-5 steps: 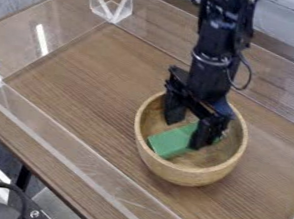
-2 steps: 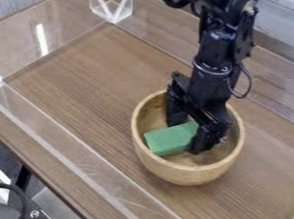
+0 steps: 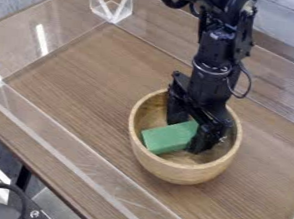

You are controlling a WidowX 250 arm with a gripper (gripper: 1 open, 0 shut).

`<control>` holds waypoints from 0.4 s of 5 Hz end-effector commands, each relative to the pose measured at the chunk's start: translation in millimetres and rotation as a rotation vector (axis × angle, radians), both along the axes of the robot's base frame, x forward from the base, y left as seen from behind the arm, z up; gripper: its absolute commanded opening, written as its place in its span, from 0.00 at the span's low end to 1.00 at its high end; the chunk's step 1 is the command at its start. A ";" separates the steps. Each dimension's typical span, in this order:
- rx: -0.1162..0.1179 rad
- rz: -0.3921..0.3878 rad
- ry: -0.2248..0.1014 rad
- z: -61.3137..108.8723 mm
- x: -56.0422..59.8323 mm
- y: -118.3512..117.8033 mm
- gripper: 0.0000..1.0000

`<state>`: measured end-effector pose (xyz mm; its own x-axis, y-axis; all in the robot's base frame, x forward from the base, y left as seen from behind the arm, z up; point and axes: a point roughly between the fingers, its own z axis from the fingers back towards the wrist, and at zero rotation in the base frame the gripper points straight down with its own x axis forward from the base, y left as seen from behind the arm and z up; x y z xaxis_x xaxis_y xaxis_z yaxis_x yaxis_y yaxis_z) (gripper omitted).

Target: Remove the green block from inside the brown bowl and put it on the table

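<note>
Block (image 3: 170, 138): green, lying tilted inside bowl (image 3: 224, 161) on table (image 3: 99, 85). Gripper (image 3: 193, 130): pointing down into bowl, jaws spread wide, gripping nothing; block sits at its 8 o'clock, by the fingertips

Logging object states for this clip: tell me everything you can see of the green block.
The green block is a small, flat, plain bright-green bar with straight edges, looking solid and matte. It lies tilted inside the bowl, in its left half, leaning on the inner wall. The open gripper reaches down into the bowl at the block's right end; whether a finger touches it cannot be told. It is not yet on the table.
</note>
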<state>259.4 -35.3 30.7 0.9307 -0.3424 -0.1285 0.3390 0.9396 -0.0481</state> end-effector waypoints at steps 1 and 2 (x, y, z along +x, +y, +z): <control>-0.016 -0.007 -0.028 5.3 3.9 -0.2 1.00; -0.025 -0.008 -0.033 5.8 3.7 -1.4 1.00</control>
<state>259.9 -37.0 30.0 0.9303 -0.3474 -0.1176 0.3426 0.9376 -0.0595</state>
